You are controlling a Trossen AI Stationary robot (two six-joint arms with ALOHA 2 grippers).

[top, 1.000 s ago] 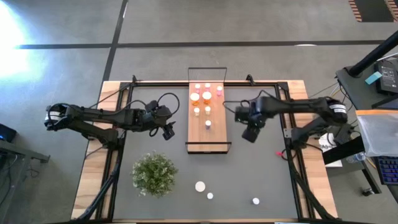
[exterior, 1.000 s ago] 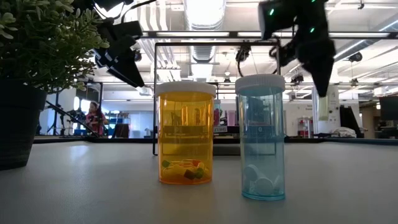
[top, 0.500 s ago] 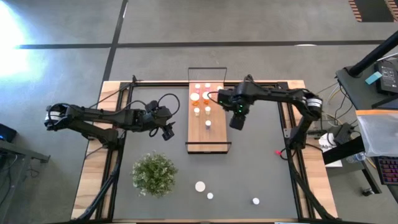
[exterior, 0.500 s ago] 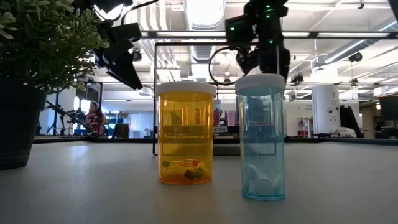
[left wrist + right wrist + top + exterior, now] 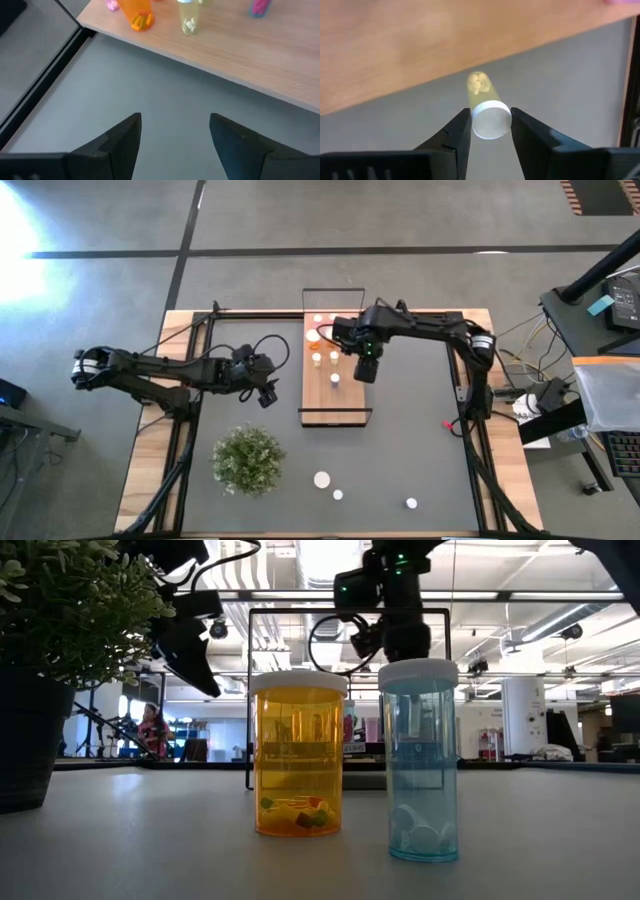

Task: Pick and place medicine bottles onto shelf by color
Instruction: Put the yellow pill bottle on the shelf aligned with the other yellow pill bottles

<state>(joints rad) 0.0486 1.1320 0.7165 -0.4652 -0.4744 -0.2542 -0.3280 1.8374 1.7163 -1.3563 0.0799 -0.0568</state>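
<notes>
Only the right wrist view shows the right claw point(image 5: 491, 131) gripping a yellowish bottle point(image 5: 487, 107); the left claw point(image 5: 175, 132) gapes wide.

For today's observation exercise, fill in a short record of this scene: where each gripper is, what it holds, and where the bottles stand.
right gripper: shut on a small yellowish bottle, over the mat at the right edge of the shelf
left gripper: open, empty, over the mat left of the shelf
on shelf: several small bottles near its far end
on mat: plant, three more white-capped bottles near the front
</notes>
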